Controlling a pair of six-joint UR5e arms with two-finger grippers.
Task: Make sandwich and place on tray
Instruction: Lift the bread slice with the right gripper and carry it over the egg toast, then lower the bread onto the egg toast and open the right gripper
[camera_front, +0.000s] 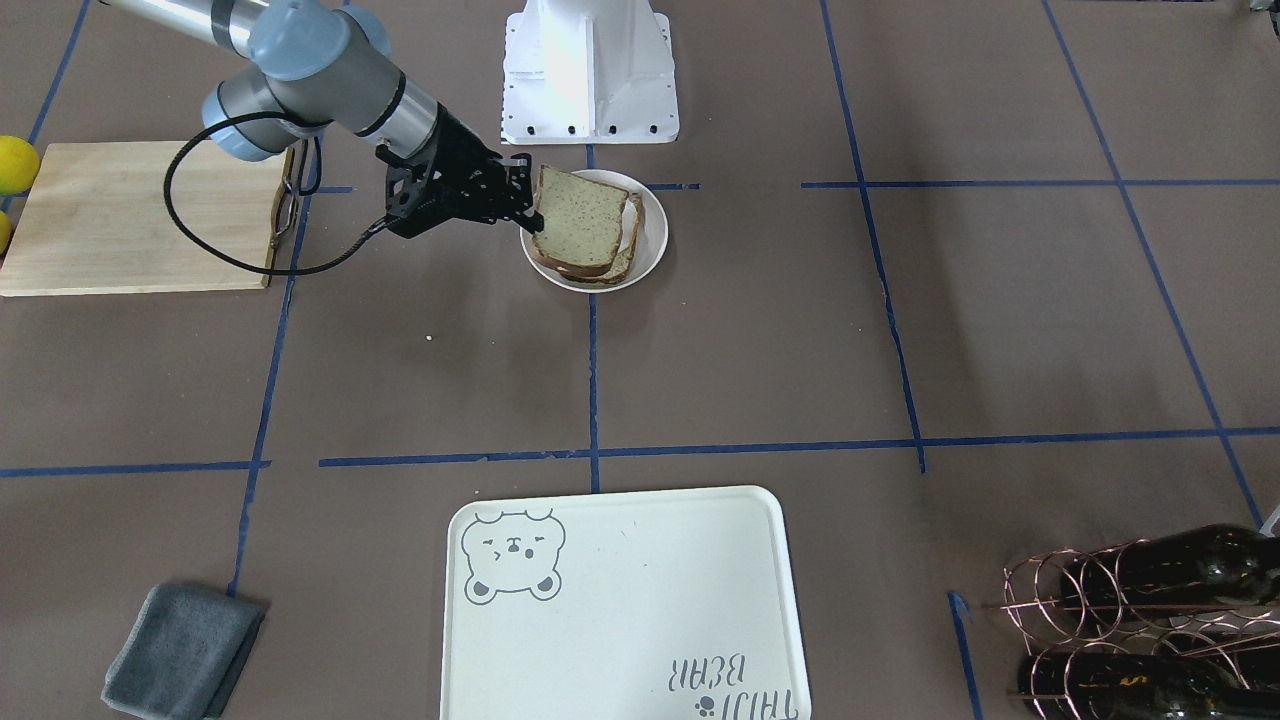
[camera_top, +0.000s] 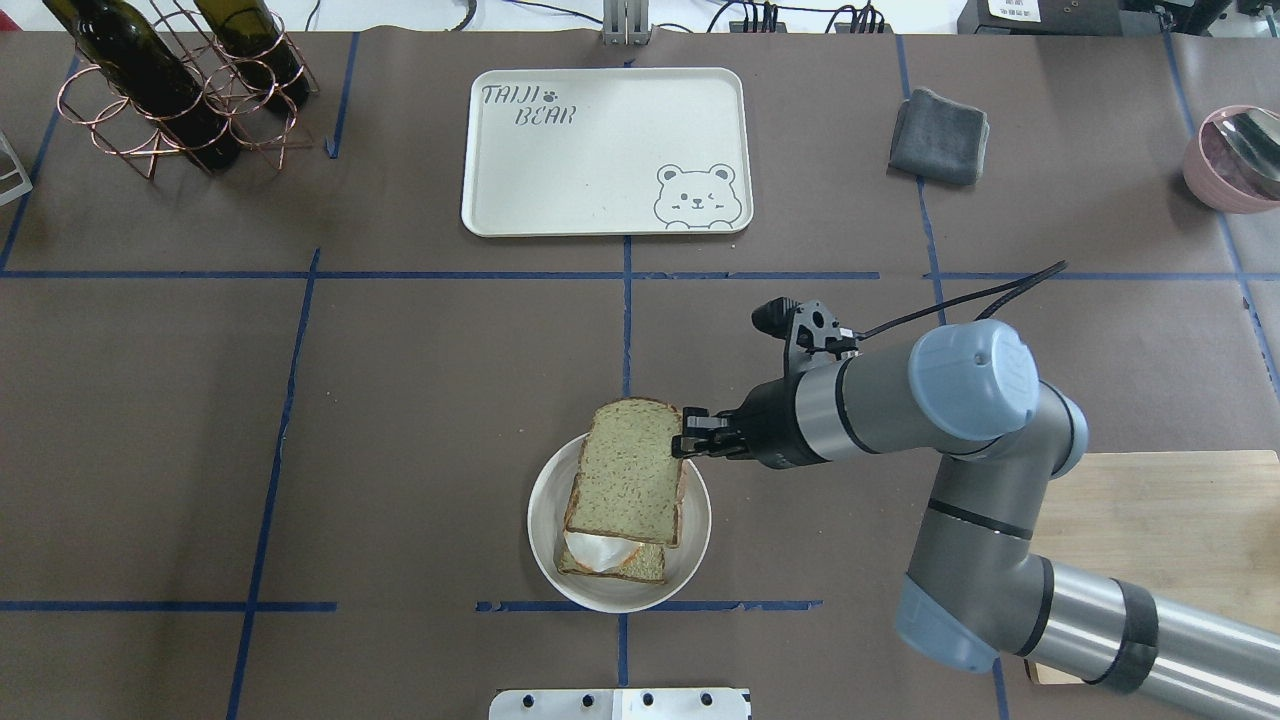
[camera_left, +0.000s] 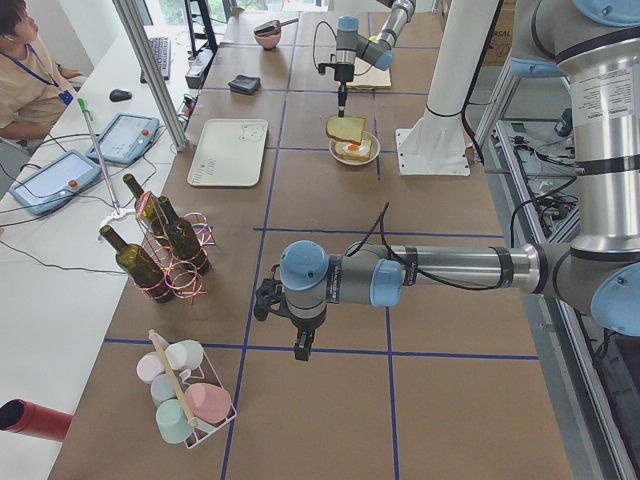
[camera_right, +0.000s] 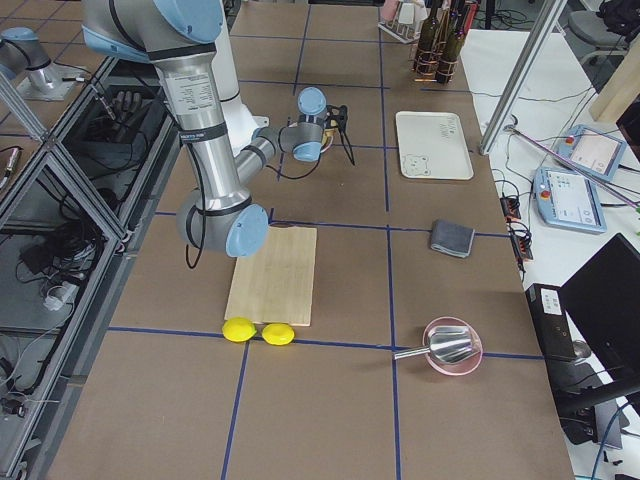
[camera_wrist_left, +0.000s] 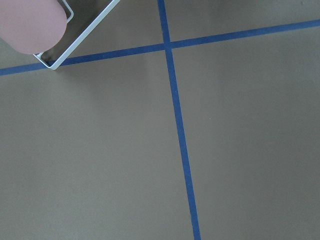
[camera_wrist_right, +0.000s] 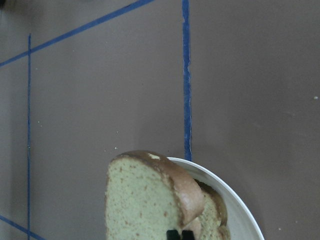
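Note:
My right gripper (camera_top: 690, 434) is shut on the edge of a speckled tan bread slice (camera_top: 630, 472) and holds it tilted over the small round white plate (camera_top: 538, 520). On the plate lies the second slice (camera_top: 640, 565) with the white fried egg (camera_top: 598, 548) on it, partly covered by the held slice. The held slice also shows in the front view (camera_front: 580, 212) and the right wrist view (camera_wrist_right: 145, 200). The cream tray (camera_top: 600, 150) with the bear drawing lies at the far side, with nothing on it. My left gripper (camera_left: 303, 348) hangs over bare table far to the left; I cannot tell its state.
A wooden cutting board (camera_top: 1170, 520) lies under my right arm, with two lemons (camera_right: 258, 331) at its end. A grey cloth (camera_top: 938, 122) and a pink bowl (camera_top: 1230, 155) are at the far right. A copper rack with wine bottles (camera_top: 170, 90) is at the far left.

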